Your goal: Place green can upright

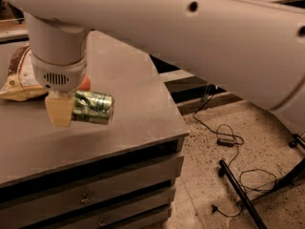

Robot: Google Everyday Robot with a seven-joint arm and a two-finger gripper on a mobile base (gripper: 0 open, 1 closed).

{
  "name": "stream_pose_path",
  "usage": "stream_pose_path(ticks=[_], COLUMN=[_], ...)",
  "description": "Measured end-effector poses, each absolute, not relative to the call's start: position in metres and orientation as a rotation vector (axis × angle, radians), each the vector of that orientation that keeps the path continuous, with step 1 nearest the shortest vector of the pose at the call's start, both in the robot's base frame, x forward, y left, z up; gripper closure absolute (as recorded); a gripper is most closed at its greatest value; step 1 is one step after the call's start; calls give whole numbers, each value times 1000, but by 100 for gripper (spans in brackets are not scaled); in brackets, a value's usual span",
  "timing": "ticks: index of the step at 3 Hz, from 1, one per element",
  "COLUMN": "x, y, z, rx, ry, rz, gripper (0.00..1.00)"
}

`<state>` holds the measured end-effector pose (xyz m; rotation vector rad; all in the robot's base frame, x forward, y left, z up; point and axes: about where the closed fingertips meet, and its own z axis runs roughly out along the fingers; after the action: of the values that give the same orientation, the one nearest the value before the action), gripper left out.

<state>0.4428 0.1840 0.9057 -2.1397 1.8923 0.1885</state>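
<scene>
small green aluminium drink can (94,108), mottled green label, silver rim on its right end, lying horizontal on its side, held above the grey table top (138,109) near the front edge; cream gripper (66,109) clamps its left end.

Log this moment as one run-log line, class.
gripper: over table, shut on green can | green can: held sideways | upright placement: not yet done

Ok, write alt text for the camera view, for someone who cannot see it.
A robot gripper hovers over a grey table with drawers, its fingers shut on a green can held on its side. An apple peeks out behind the wrist; cables lie on the floor beside the table.
</scene>
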Motion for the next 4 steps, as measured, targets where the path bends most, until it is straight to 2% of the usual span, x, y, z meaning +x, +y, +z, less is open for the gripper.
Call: stream_pose_path(ticks=[1, 4], x=[432, 467], y=[159, 134], z=[893, 915], rx=[-2072, -1873], ry=[1808, 1635], rz=[345, 473], gripper=[100, 100])
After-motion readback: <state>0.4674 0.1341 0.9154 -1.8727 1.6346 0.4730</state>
